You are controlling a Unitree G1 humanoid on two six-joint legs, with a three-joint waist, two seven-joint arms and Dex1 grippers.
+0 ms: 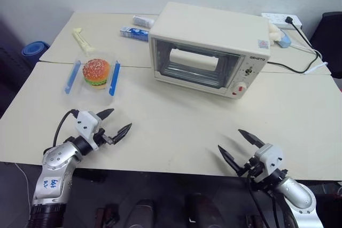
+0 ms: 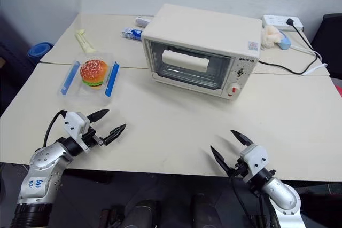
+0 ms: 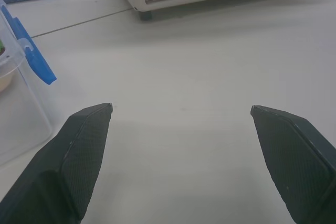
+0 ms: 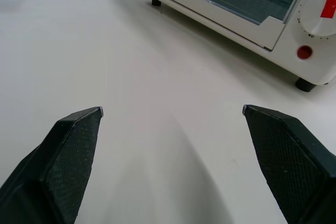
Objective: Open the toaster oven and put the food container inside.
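The cream-white toaster oven (image 1: pixel 208 49) stands at the back middle of the table, its glass door shut and its bar handle (image 1: pixel 193 59) across the front. To its left sits the food container (image 1: pixel 92 76), a clear box with blue side clips and a burger-like food inside. My left gripper (image 1: pixel 116 123) hovers open near the table's front left, just in front of the container, with nothing between its fingers. My right gripper (image 1: pixel 240 146) is open and empty at the front right, in front of the oven's knobs (image 4: pixel 321 13).
Just left of the oven lie a blue-and-white box (image 1: pixel 133 32) and a small white tube (image 1: pixel 143 21). A pale stick-shaped item (image 1: pixel 82 40) lies at the back left. A power strip (image 1: pixel 282 21) and black cable (image 1: pixel 299 67) run along the back right.
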